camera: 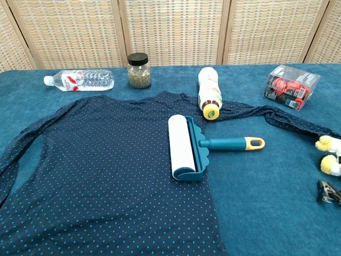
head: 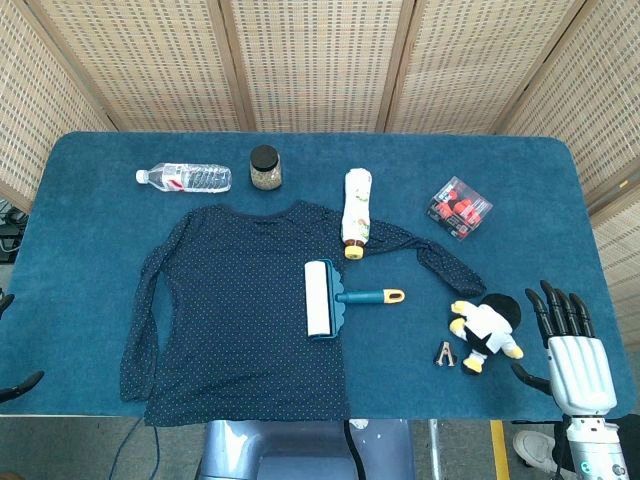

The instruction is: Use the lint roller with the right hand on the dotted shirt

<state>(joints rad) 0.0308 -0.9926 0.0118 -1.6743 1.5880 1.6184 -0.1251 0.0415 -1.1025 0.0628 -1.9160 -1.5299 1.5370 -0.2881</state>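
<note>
The dark blue dotted shirt (head: 230, 310) (camera: 106, 176) lies spread flat on the blue table. The lint roller (head: 335, 298) (camera: 197, 146) rests on the shirt's right edge, white roll on the cloth, its teal handle with a yellow end pointing right onto the table. My right hand (head: 575, 345) hovers at the table's front right corner, fingers straight and apart, holding nothing, well right of the roller handle. Only two dark fingertips of my left hand (head: 18, 384) show at the left edge, spread apart with nothing between them.
A plush toy (head: 487, 330) and a small clip (head: 444, 354) lie between the right hand and the roller. A white bottle (head: 357, 212) lies on the shirt's right sleeve. A water bottle (head: 185, 178), a jar (head: 265, 168) and a clear box (head: 459, 208) stand further back.
</note>
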